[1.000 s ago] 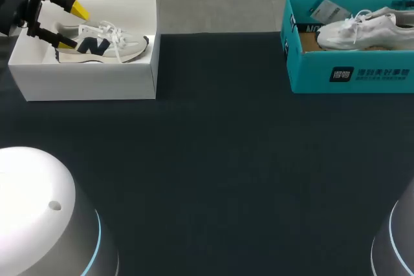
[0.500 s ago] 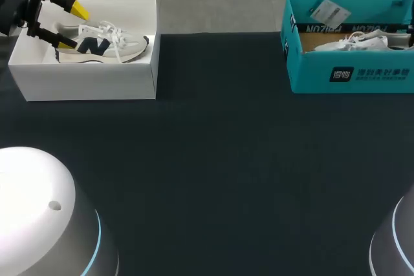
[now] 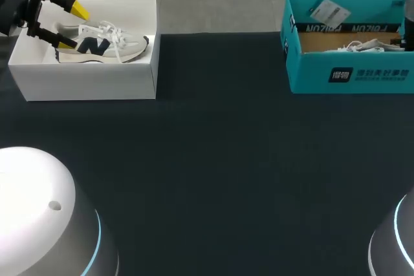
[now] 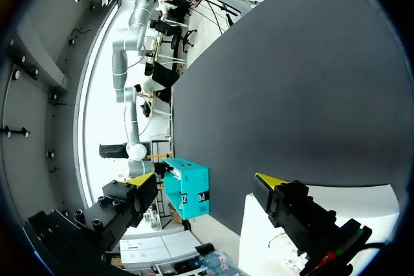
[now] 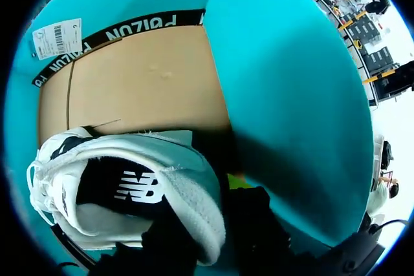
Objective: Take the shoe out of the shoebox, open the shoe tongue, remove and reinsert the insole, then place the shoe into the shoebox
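Table (image 3: 220, 159): dark-covered, bearing one box at each far corner, well apart. Teal shoebox (image 3: 349, 75): on my right side, open-topped, its long side running across the head view. It is the receiving container, and I judge that it stands there to be within my right arm's reach. White shoebox (image 3: 90, 82): on my left side, holding a second shoe (image 3: 103, 46) with a dark letter on its flank, toe toward the table's middle. White shoe (image 5: 187, 185): the task item, inside the teal shoebox, low on the cardboard floor, sole down and opening up, with the insole (image 5: 129, 189) lying flat inside. I judge this to be the final placing step. The shoe's long axis runs along the box's long side, heel toward my right arm, toe toward the table's middle. Right gripper (image 5: 204, 224): fingers clamped on the heel wall, one inside the collar and one outside, a hold that I judge keeps the shoe level. Left gripper (image 3: 71, 26): fingers spread apart, grasping nothing, hanging at the heel end of the second shoe, presumably parked clear of the work. Paper tag (image 3: 328, 11): against the teal shoebox's back wall.
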